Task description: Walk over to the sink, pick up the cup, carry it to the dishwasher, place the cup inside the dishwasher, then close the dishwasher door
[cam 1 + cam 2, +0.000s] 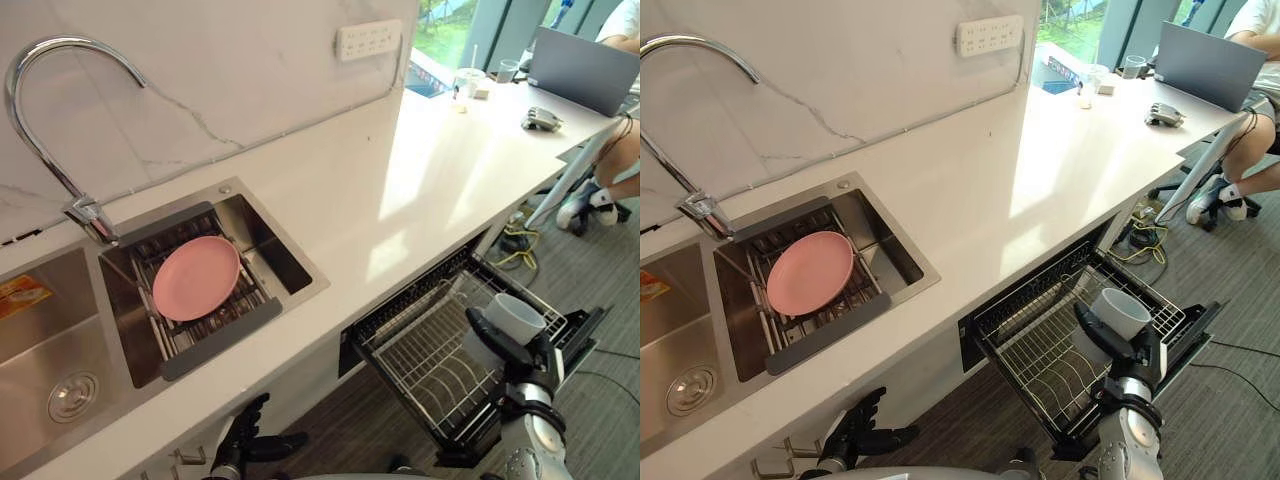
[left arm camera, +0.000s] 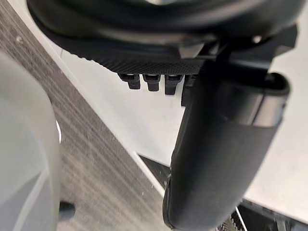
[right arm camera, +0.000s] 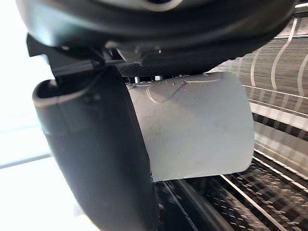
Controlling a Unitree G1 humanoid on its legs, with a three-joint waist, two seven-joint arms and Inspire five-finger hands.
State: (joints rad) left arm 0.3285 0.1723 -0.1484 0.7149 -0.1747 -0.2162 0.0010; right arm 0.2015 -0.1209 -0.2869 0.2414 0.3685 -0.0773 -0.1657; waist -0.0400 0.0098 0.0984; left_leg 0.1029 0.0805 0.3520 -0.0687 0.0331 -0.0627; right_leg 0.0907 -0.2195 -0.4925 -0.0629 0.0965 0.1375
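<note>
Clamped round the white cylindrical cup, the dark right hand needed slow lowering into the dishwasher's wire rack.

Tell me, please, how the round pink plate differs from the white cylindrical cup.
The round pink plate is flat and lies on the sink's wire rack; the white cylindrical cup is tall and held by the right hand over the dishwasher's pulled-out basket. Both look empty.
</note>
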